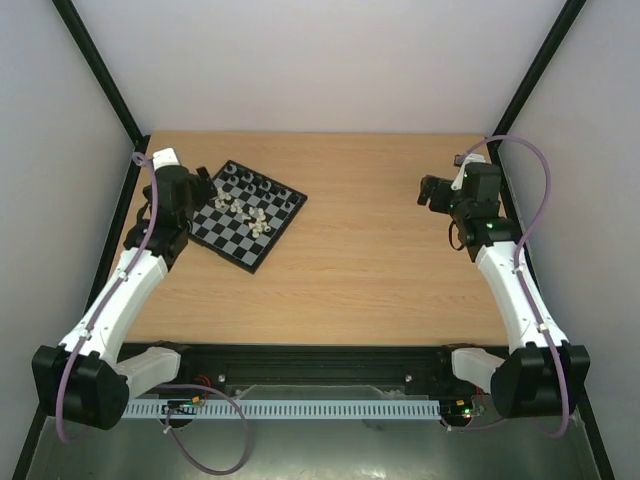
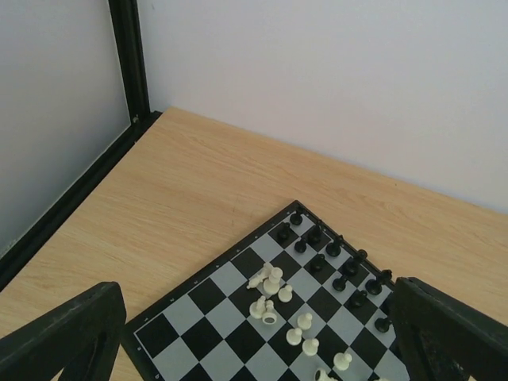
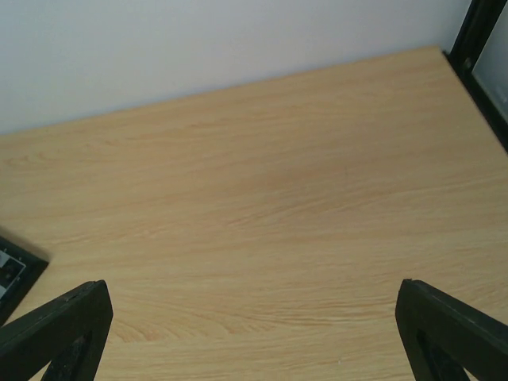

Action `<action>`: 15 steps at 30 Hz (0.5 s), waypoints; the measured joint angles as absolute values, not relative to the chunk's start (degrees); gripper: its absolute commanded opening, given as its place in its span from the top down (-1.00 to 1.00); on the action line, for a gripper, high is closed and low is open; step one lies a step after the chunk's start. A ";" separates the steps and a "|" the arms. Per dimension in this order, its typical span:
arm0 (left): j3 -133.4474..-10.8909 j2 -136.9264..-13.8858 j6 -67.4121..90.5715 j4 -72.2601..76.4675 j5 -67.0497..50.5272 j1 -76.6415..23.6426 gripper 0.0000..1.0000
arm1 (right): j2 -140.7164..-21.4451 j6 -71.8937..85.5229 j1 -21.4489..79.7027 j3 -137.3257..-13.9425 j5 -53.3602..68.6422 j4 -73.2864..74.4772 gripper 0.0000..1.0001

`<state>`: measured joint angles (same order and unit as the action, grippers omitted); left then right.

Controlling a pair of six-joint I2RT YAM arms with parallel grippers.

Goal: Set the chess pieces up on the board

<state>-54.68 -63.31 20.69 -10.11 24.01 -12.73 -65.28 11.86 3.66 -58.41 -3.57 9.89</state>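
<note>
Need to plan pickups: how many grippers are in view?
2. The left gripper hovers at the board's left edge; the right gripper hovers over the table, far right. Both open; none hidden.

The board point(image 1: 236, 246) lies turned like a diamond on the left part of the wooden surface point(image 1: 370, 270). Black pieces point(image 1: 262, 186) stand in rows along the board's far-right edge. Cream-white pieces point(image 1: 250, 213) are bunched loosely around the board's middle, not all of them upright. The left claw point(image 1: 205, 186) hangs at the board's left corner, just over its edge, with its opening hard to make out from here. The right claw point(image 1: 430, 192) is well to the right of the board, above plain wood, and points toward it.
</note>
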 measured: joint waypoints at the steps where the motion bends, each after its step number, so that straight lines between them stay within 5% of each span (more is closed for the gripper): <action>1: -54.72 -63.79 21.04 -9.54 23.07 -11.75 -0.81 | -65.82 12.03 3.20 -57.93 -2.63 9.67 -0.97; 5: -56.47 -67.31 22.00 -9.41 19.79 -8.40 -0.72 | -67.57 11.60 1.78 -56.29 1.45 8.40 -0.97; 15: -73.47 -86.19 26.00 -11.62 7.88 3.09 -0.15 | -76.53 6.24 1.26 -55.51 13.43 7.77 -0.37</action>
<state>-73.47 -86.19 26.00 -11.62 7.88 3.09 -76.53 6.24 1.26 -55.51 13.43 7.77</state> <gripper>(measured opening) 0.662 0.752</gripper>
